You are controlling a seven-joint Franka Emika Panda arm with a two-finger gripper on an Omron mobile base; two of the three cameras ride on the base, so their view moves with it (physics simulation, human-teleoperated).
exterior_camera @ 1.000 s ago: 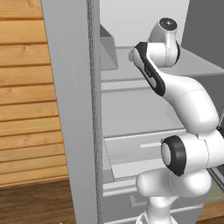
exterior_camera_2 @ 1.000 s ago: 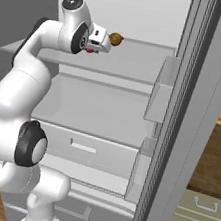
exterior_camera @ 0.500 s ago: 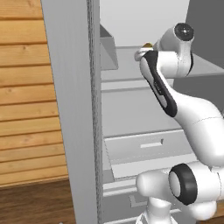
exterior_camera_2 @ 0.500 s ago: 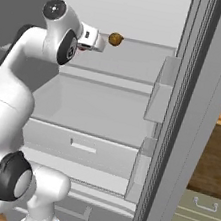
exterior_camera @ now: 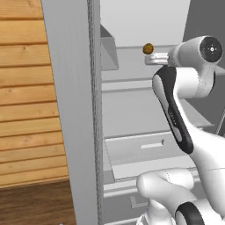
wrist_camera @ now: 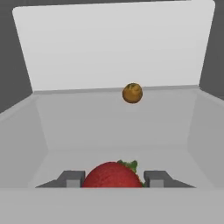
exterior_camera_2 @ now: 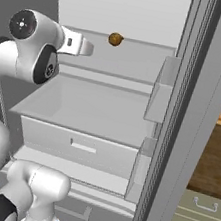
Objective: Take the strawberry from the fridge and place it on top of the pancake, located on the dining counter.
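The red strawberry (wrist_camera: 113, 175) sits between the two dark fingers (wrist_camera: 73, 177) of my gripper (wrist_camera: 113, 178), which is shut on it. The hand is held level in front of the open fridge (exterior_camera_2: 123, 13), at the height of its upper shelf. In the left base view the gripper (exterior_camera: 151, 59) points into the fridge (exterior_camera: 70, 110), and in the right base view the gripper (exterior_camera_2: 87, 48) stands well out from the shelf's back. The pancake and the dining counter are out of view.
A brownish-orange ball (wrist_camera: 132, 93) lies at the back of the upper shelf (exterior_camera: 148, 48) (exterior_camera_2: 115, 39). Below are a wide white shelf (exterior_camera_2: 93, 105) and a drawer (exterior_camera_2: 81, 146). Door bins (exterior_camera_2: 160, 95) hang on the right; a wooden wall (exterior_camera: 26, 88) is on the left.
The arm has drawn the hand back from the brownish-orange ball, out toward the fridge's front, with the strawberry still between the fingers. The ball has stayed in place.
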